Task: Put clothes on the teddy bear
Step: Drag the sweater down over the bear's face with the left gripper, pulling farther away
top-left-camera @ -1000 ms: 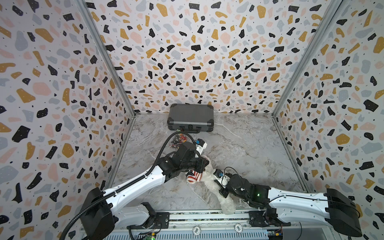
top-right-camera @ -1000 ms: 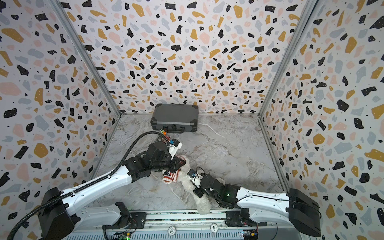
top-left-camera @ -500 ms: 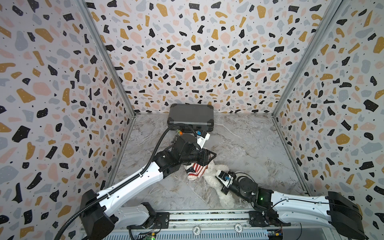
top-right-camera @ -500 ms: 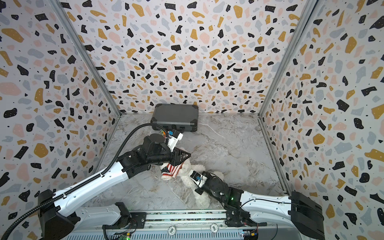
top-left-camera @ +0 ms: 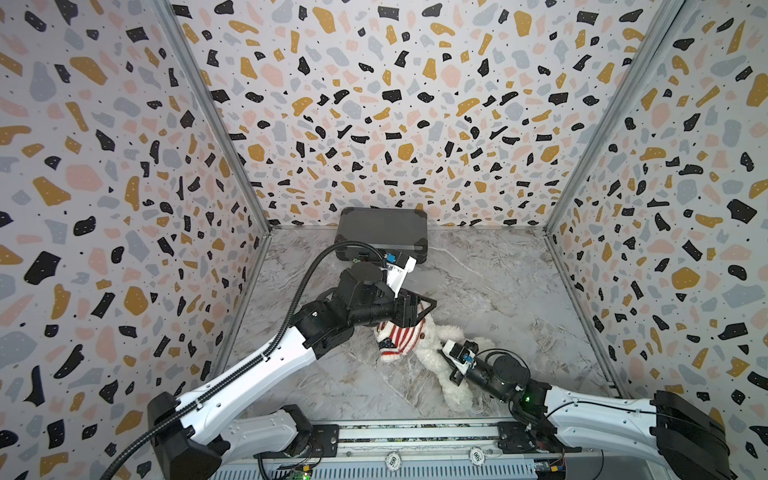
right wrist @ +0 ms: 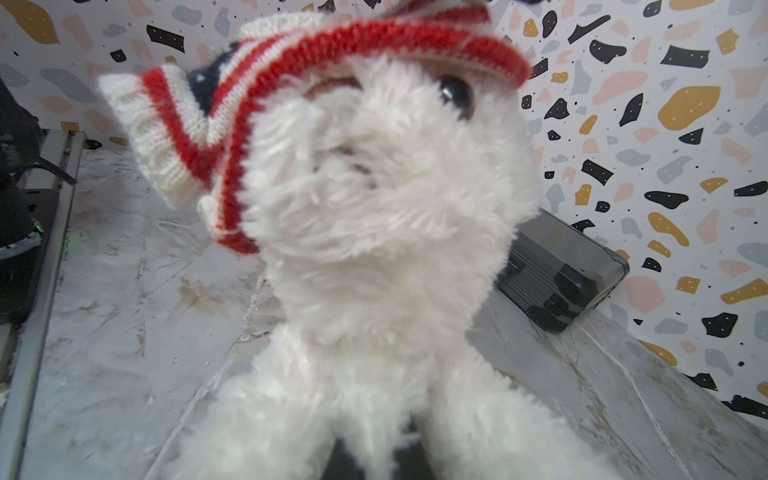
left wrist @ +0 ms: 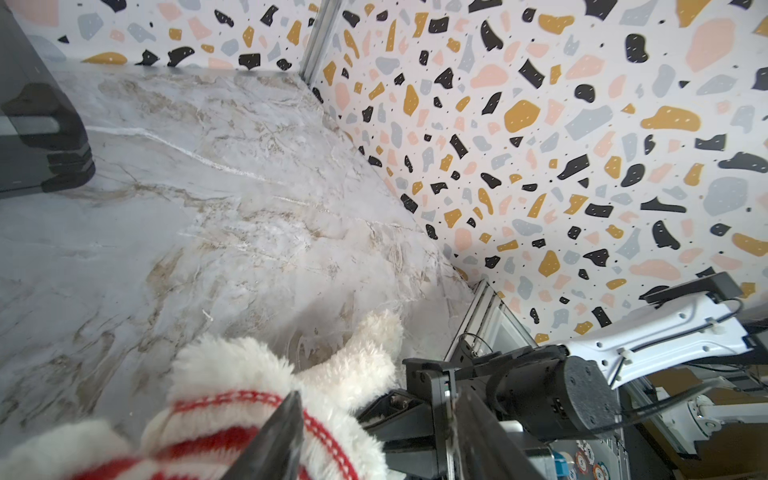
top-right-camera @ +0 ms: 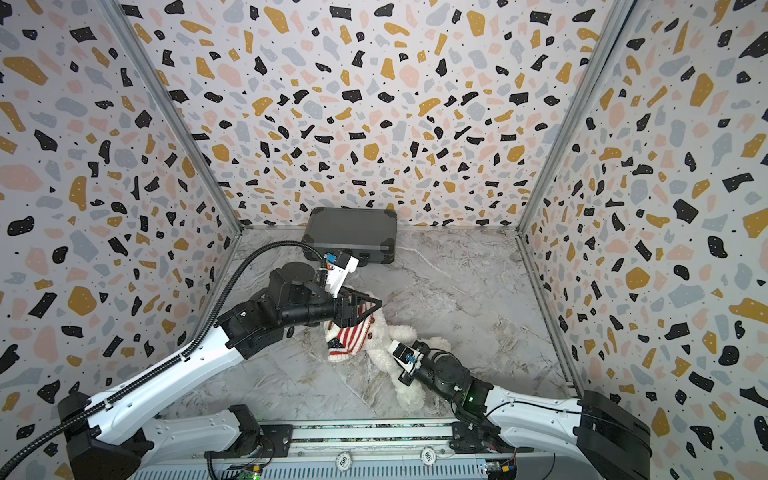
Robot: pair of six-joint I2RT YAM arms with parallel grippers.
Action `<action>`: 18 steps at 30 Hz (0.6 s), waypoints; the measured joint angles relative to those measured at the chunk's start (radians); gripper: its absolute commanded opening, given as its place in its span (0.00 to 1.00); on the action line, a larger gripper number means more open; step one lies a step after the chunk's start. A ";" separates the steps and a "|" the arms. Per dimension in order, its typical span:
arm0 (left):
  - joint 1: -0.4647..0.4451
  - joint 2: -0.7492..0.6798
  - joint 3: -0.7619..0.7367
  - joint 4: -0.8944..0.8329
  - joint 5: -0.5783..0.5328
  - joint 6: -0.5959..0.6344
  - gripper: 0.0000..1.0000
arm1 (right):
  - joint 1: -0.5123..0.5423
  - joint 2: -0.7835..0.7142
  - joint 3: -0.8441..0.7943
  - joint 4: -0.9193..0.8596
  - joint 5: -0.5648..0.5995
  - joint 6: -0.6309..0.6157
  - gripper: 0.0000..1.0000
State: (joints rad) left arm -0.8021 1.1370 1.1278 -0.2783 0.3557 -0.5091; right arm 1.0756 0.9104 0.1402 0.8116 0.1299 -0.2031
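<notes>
In both top views our left arm runs from its base at seven o'clock toward one o'clock, elbow lifted and wrist bent so the left gripper points to three o'clock. Its jaws stand apart, and the left wrist view shows the two fingers well separated. Our right arm lies low from five o'clock, stretched toward ten o'clock. The right gripper is pinched closed on the teddy bear, fingertips buried in fur.
</notes>
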 measured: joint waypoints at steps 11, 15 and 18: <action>0.108 -0.193 0.001 -0.096 -0.027 0.027 0.24 | -0.052 0.003 -0.009 0.026 -0.048 0.014 0.00; 0.112 -0.242 -0.033 -0.160 -0.071 0.048 0.11 | -0.059 -0.003 -0.010 0.027 -0.056 0.019 0.00; 0.112 -0.254 -0.068 -0.209 -0.107 0.054 0.09 | -0.060 -0.006 -0.011 0.027 -0.060 0.019 0.00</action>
State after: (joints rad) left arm -0.6899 0.8825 1.0603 -0.4877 0.2489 -0.4553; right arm 1.0153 0.9043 0.1287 0.8387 0.0704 -0.1837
